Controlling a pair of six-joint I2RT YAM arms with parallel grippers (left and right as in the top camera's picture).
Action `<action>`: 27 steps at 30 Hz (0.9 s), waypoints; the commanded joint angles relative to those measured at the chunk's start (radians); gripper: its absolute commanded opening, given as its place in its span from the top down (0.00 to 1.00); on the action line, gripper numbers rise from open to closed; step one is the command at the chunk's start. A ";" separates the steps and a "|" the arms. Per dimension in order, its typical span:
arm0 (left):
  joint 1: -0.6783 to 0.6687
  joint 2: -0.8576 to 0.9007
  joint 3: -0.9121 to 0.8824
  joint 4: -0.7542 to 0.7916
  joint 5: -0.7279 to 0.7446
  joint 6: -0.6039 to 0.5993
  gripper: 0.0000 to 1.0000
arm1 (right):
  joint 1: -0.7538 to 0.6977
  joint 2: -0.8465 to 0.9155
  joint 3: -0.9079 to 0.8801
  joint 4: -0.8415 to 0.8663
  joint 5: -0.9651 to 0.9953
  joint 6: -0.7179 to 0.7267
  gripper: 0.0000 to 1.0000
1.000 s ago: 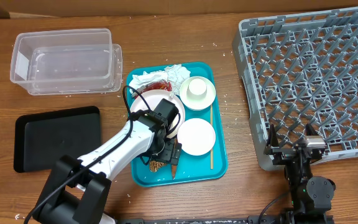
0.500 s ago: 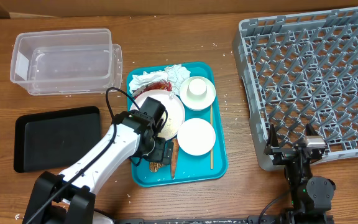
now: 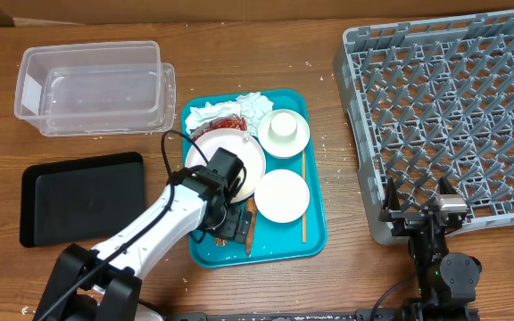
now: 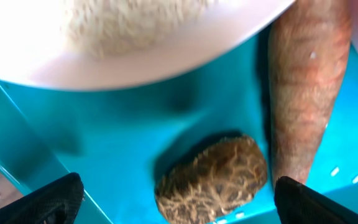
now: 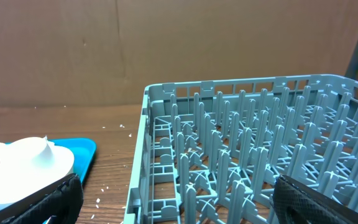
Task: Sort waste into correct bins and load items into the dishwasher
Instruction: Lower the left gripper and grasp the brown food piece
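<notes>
My left gripper (image 3: 231,225) is open and hangs low over the front left of the teal tray (image 3: 316,239). In the left wrist view the brown lumpy food piece (image 4: 213,180) lies between its spread fingertips (image 4: 50,200), untouched. The orange carrot (image 4: 306,93) lies just to its right, and the pale pink plate (image 4: 135,43) is above. Crumpled napkins (image 3: 244,105) and a red wrapper (image 3: 226,122) lie at the tray's back. The black tray (image 3: 78,196) sits at the left. My right gripper (image 3: 422,216) is open and empty at the front edge of the grey dish rack (image 3: 444,107).
A clear plastic container (image 3: 96,85) stands at the back left. On the teal tray are a white cup (image 3: 284,126) on a white saucer (image 3: 291,145), a white plate (image 3: 281,194) and a wooden stick (image 3: 303,196). The rack (image 5: 260,155) fills the right wrist view.
My left gripper has shifted a little left over the tray's front left. It stays open. The right arm has not moved.
</notes>
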 commanded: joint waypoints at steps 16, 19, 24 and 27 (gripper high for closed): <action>-0.108 0.042 -0.010 0.011 -0.112 0.008 0.13 | 0.007 -0.010 -0.010 0.007 0.005 0.005 0.00; -0.108 0.079 -0.010 0.015 -0.108 0.008 0.12 | 0.007 -0.010 -0.010 0.007 0.005 0.004 0.00; -0.108 0.104 -0.010 0.033 -0.109 0.008 0.12 | 0.007 -0.010 -0.010 0.007 0.005 0.005 0.00; -0.108 0.104 -0.010 0.048 -0.109 0.008 0.21 | 0.007 -0.010 -0.010 0.007 0.005 0.004 0.00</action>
